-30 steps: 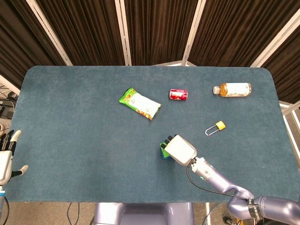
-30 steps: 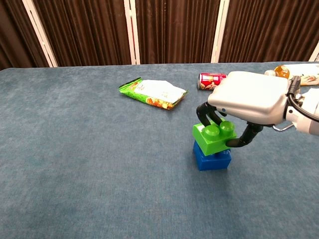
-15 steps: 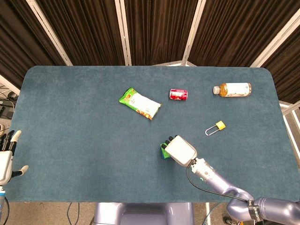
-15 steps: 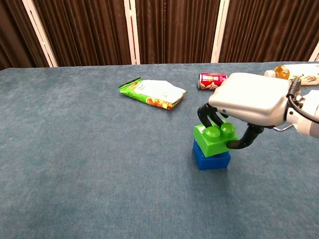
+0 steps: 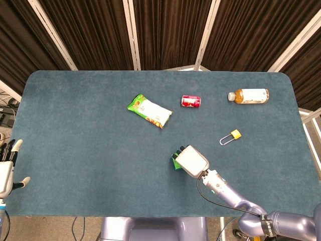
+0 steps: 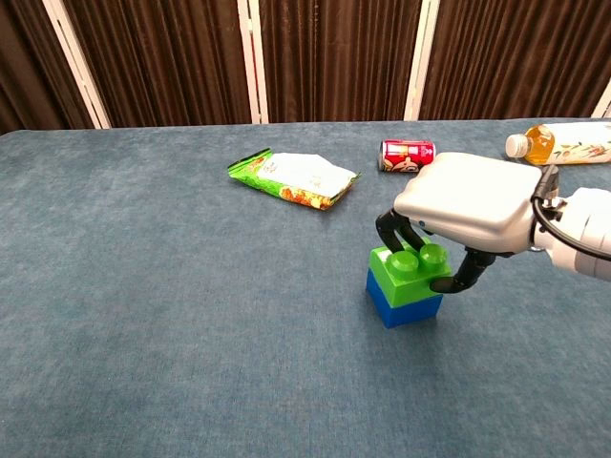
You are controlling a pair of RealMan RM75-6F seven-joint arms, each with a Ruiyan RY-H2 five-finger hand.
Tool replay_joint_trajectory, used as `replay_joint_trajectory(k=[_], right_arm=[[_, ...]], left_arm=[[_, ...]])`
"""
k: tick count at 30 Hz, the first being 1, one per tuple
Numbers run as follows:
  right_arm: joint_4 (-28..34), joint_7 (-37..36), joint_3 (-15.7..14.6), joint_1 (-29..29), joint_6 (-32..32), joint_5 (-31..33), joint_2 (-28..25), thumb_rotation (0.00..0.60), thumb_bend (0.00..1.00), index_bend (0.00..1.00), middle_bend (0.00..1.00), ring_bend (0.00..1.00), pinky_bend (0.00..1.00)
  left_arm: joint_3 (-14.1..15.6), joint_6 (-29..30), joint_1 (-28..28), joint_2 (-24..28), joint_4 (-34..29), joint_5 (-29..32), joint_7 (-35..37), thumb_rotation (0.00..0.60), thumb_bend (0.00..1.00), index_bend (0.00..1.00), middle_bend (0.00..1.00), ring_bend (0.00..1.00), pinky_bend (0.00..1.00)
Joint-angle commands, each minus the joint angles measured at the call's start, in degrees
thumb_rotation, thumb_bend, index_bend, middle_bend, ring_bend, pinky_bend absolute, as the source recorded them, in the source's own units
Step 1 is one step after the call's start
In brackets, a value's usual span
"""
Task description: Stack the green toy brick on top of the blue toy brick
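The green toy brick [image 6: 406, 274] sits squarely on the blue toy brick [image 6: 399, 307] near the table's front middle. My right hand [image 6: 465, 203] hovers over the stack and its dark fingers [image 6: 456, 279] still clasp the green brick from both sides. From above, my right hand [image 5: 190, 160] covers most of the stack, with only a green edge of the green toy brick [image 5: 174, 159] showing. My left hand [image 5: 7, 168] hangs beside the table's left front corner with fingers spread and nothing in it.
A green snack bag [image 6: 294, 177] lies behind the stack to the left. A red can [image 6: 407, 153] lies behind it, a tea bottle [image 6: 559, 145] at the far right. A yellow padlock [image 5: 230, 136] rests right of the stack.
The right hand has lowered the green brick; it was tilted and slightly offset, and now sits flush on the blue brick. The left hand has not moved.
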State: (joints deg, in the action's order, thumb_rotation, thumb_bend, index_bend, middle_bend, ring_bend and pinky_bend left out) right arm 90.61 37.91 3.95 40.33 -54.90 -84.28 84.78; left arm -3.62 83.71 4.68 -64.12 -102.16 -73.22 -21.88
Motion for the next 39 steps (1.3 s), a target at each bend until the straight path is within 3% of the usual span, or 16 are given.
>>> replay_joint_trajectory(k=[1, 10, 11, 14, 17, 20, 27, 32, 36, 38, 39], right_arm=[[-0.3, 0.1, -0.2, 0.1, 0.0, 0.0, 0.2, 0.600, 0.39, 0.48, 0.58, 0.50, 0.72], [-1.1, -0.6, -0.7, 0.2, -0.2, -0.4, 0.2, 0.600, 0.36, 0.47, 0.55, 0.49, 0.71], [-1.0, -0.8, -0.7, 0.2, -0.2, -0.4, 0.1, 0.600, 0.35, 0.44, 0.51, 0.48, 0.70], [-0.6, -0.8, -1.0, 0.4, 0.3, -0.4, -0.7, 0.600, 0.23, 0.21, 0.29, 0.40, 0.68], [0.3, -0.1, -1.1, 0.4, 0.0, -0.4, -1.5, 0.600, 0.06, 0.05, 0.15, 0.36, 0.66], [1.6, 0.7, -1.1, 0.1, -0.9, -0.8, -2.4, 0.600, 0.01, 0.02, 0.12, 0.35, 0.65], [7.0, 2.6, -1.4, -1.6, -4.3, -1.7, -6.3, 0.600, 0.01, 0.02, 0.11, 0.35, 0.65], [11.6, 1.4, -2.8, -5.1, -10.6, -5.5, -11.8, 0.600, 0.01, 0.02, 0.10, 0.35, 0.62], [13.0, -3.5, -4.7, -9.5, -17.5, -9.3, -16.8, 0.600, 0.01, 0.02, 0.11, 0.33, 0.46], [12.3, -7.1, -5.7, -12.2, -21.8, -11.2, -18.7, 0.600, 0.01, 0.02, 0.11, 0.25, 0.27], [11.8, -9.0, -6.0, -13.5, -23.9, -11.8, -19.2, 0.600, 0.00, 0.02, 0.10, 0.16, 0.14]], left_arm=[[0.0, 0.0, 0.0, 0.0, 0.0, 0.0, 0.0, 0.600, 0.00, 0.00, 0.00, 0.00, 0.00], [0.1, 0.0, 0.1, -0.2, 0.1, 0.1, -0.2, 0.600, 0.00, 0.00, 0.00, 0.00, 0.00], [0.1, -0.1, 0.1, -0.2, 0.1, 0.1, -0.3, 0.600, 0.00, 0.00, 0.00, 0.00, 0.00], [0.2, 0.1, 0.0, -0.1, -0.1, -0.1, -0.3, 0.600, 0.00, 0.00, 0.00, 0.00, 0.00], [0.2, 0.2, 0.0, 0.0, -0.2, -0.2, -0.1, 0.600, 0.00, 0.00, 0.00, 0.00, 0.00], [0.3, 0.2, 0.0, 0.2, -0.3, -0.4, 0.2, 0.600, 0.00, 0.00, 0.00, 0.00, 0.00], [0.8, 0.8, -0.5, 1.0, -0.8, -1.8, 1.9, 0.600, 0.00, 0.00, 0.00, 0.00, 0.00], [1.2, 1.4, -1.1, 2.1, -1.1, -3.1, 3.9, 0.600, 0.00, 0.00, 0.00, 0.00, 0.00], [1.6, 2.0, -1.6, 2.9, -1.0, -4.7, 6.0, 0.600, 0.00, 0.00, 0.00, 0.00, 0.00], [1.9, 2.4, -1.8, 3.3, -1.0, -5.9, 7.1, 0.600, 0.00, 0.00, 0.00, 0.00, 0.00], [2.0, 2.6, -1.9, 3.4, -1.0, -6.4, 7.6, 0.600, 0.00, 0.00, 0.00, 0.00, 0.00]])
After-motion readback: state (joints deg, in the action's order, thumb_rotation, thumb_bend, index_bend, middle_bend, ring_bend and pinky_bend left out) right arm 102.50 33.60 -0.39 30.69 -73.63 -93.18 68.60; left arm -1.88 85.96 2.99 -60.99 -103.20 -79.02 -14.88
